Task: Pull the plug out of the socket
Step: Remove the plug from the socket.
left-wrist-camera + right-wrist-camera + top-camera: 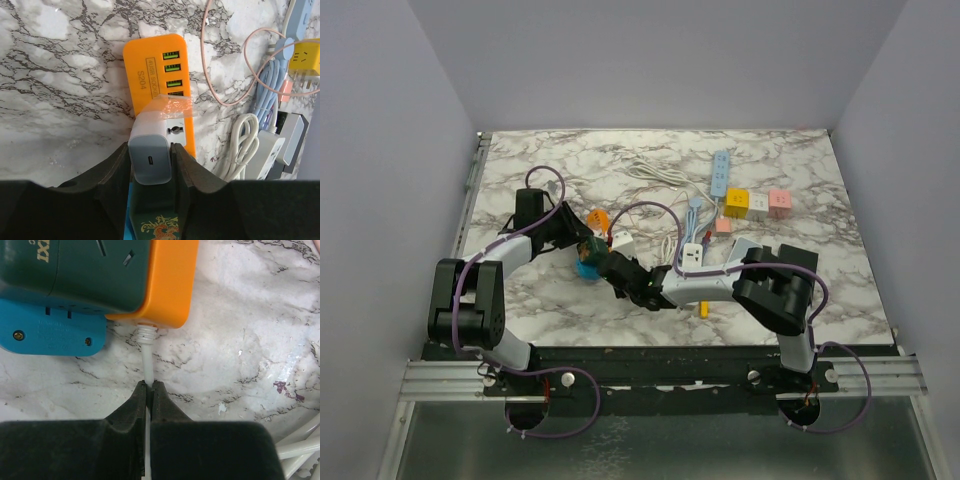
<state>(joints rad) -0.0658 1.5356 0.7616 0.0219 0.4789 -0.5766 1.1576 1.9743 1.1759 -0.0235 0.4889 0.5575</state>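
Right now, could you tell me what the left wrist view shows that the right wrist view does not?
Only left wrist: the left pincer clamped on the white plug, and green USB ports. Only right wrist: the right pincer shut on a white cord. Both: the orange strip on the marble table.

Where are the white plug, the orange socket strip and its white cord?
white plug [150, 171], left wrist view, its grey end face.
orange socket strip [134, 57], left wrist view, bare top face.
white cord [146, 359], right wrist view, stretch just below the strip.
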